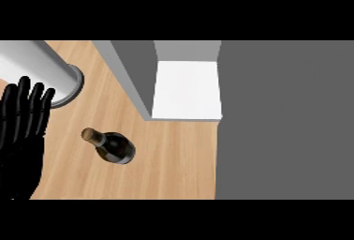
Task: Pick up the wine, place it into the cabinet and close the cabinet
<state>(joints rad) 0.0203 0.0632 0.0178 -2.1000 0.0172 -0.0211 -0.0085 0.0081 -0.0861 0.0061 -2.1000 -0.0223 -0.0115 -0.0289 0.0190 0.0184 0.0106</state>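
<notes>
A dark wine bottle (113, 146) with a tan cork top stands on the wooden counter (173, 159), seen from above, near the middle left. The cabinet (185, 89) stands behind it with its door (124, 75) swung open to the right, showing a white inside. My left hand (24, 117) shows at the left edge, open with fingers pointing up, apart from the bottle and to its left. The right hand is out of sight.
A large grey cylinder (45, 68) lies at the top left, close to the left hand's fingertips. The cabinet's flat grey door (287, 122) fills the right side.
</notes>
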